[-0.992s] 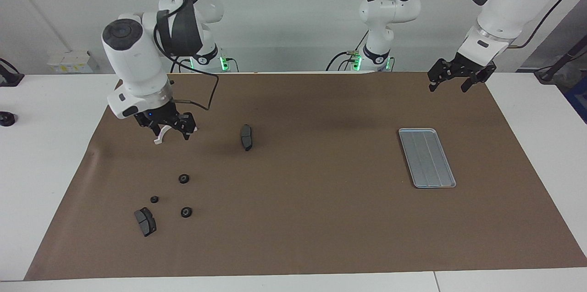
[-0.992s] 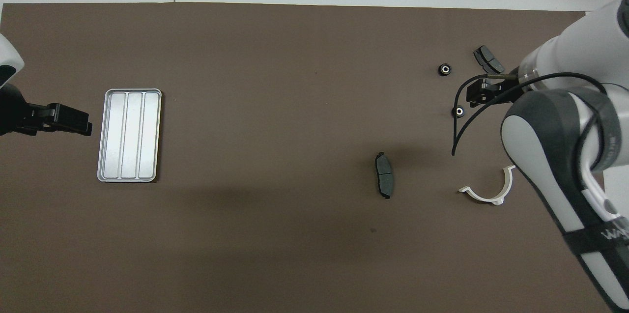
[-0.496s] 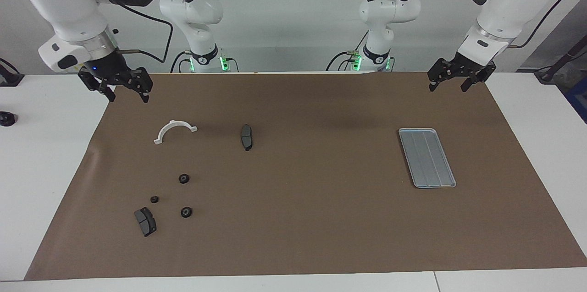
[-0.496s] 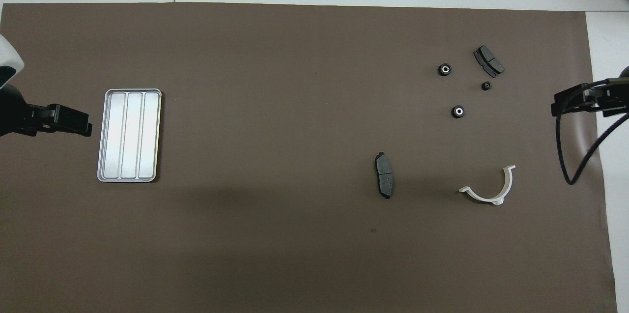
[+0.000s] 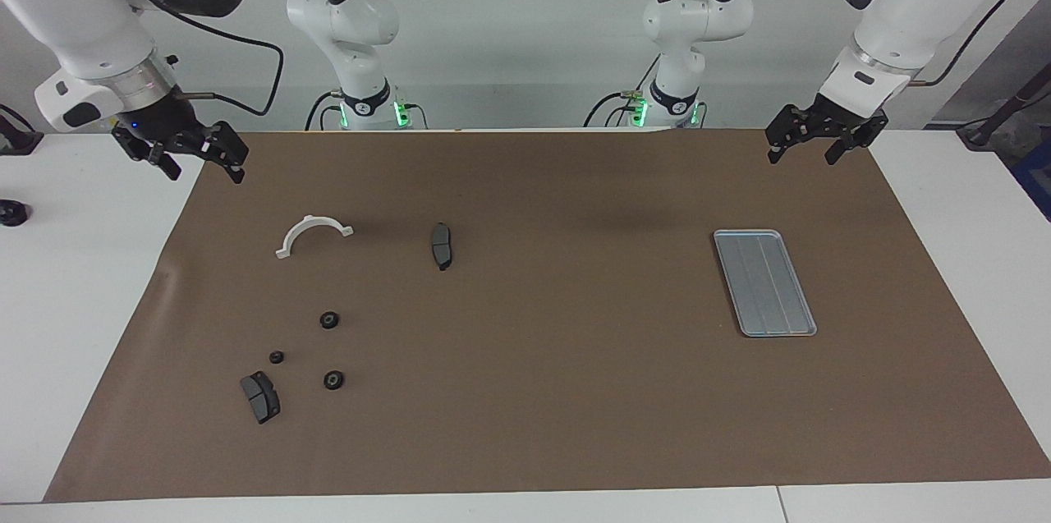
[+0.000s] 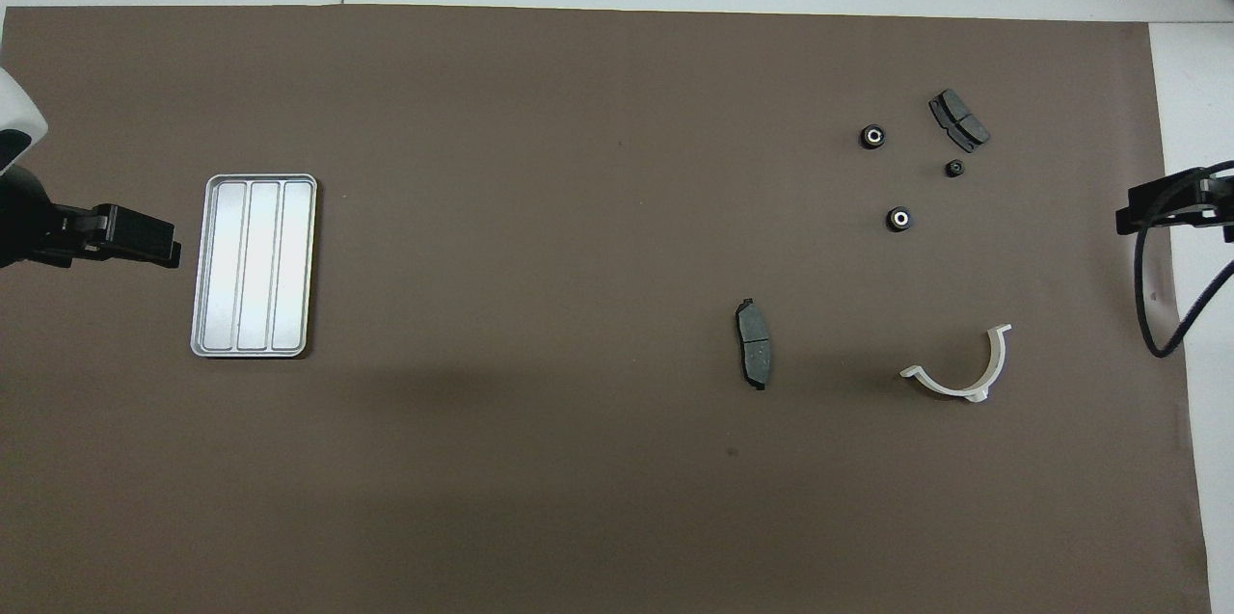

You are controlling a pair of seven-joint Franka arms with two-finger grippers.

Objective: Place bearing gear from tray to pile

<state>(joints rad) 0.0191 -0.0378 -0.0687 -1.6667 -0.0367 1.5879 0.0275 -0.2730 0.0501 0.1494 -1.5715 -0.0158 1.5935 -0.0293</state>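
A: What does the facing view give that the overhead view does not?

B: Much of both arms. The right gripper [image 5: 191, 156] hangs spread and holds nothing, over the mat edge [image 5: 176, 236] at its own end. The left gripper [image 5: 813, 147] is spread too, over the mat edge near the tray [image 5: 766, 283]. From overhead only their tips show.

A: And the tray?

B: It lies flat, long axis running nearer-to-farther from the robots, slightly slanted. It looks bare, I think. The pile [image 6: 900, 219], 3 black gears, lies at the right arm's end beside a brake pad [image 6: 958, 120].
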